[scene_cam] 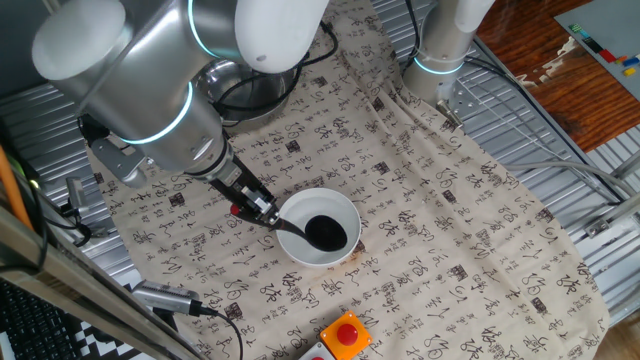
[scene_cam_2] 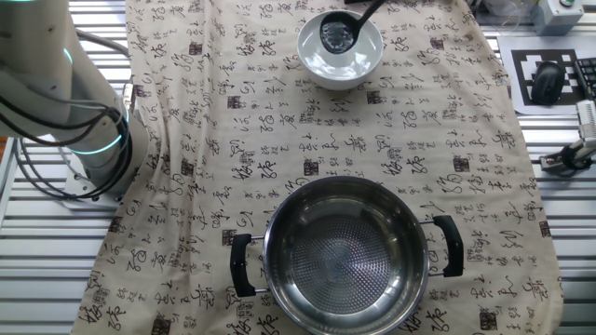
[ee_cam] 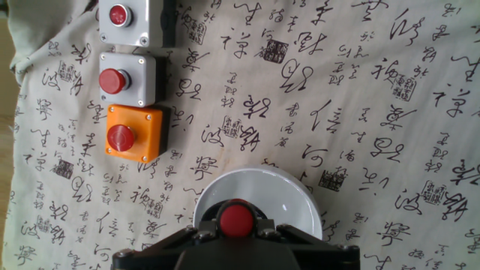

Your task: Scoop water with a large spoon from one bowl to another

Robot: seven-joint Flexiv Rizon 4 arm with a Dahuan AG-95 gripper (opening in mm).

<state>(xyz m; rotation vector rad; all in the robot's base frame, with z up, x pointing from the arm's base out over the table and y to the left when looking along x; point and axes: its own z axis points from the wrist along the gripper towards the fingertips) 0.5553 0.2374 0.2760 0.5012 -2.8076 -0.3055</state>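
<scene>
Gripping the ladle (scene_cam: pixel 322 233) handle, our gripper (scene_cam: pixel 255 207) rests its scoop inside the white bowl (scene_cam: pixel 345 213), well apart from the steel pot (scene_cam_2: pixel 345 247).

**Arm exterior: what we record**

We note a silver-grey arm (scene_cam: pixel 150 100) built of thick rounded links with glossy white end caps. Thin rings of cyan light sit at the joints. Black cables loop from behind the upper link. The wrist narrows to a dark gripper (scene_cam: pixel 255 207) of black blocks with small metal fittings. The base column (scene_cam_2: pixel 56 102), seen from the other fixed camera, is the same silver, with a cyan ring and dark cables trailing at its foot.
</scene>
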